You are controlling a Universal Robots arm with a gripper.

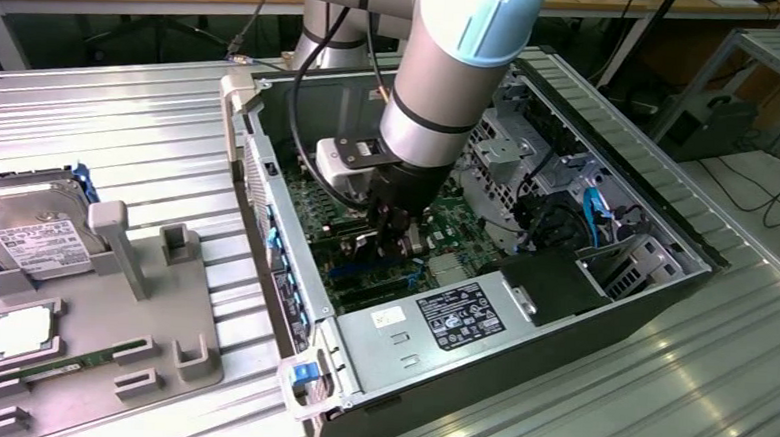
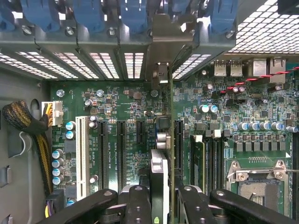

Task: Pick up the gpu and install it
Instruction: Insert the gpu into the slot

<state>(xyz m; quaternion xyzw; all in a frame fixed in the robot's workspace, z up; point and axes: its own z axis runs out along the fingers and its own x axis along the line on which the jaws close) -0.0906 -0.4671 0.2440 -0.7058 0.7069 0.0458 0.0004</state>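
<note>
Green motherboard (image 2: 140,107) under one gripper (image 2: 161,200), closed around one gpu (image 2: 158,170) held edge-on; one hard drive (image 1: 29,235) outside case (image 1: 647,177).

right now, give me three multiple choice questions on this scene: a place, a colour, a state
1. Where is the hard drive? A on the floor B on the grey tray C on a chair
2. What colour is the odd slot on the motherboard? A white B red C yellow
3. The graphics card is A lying on the tray B held over the motherboard C on the floor
Answers: B, it lies on the tray at the exterior view's left; A, one long slot is white; B, the gripper clamps it edge-on.
</note>
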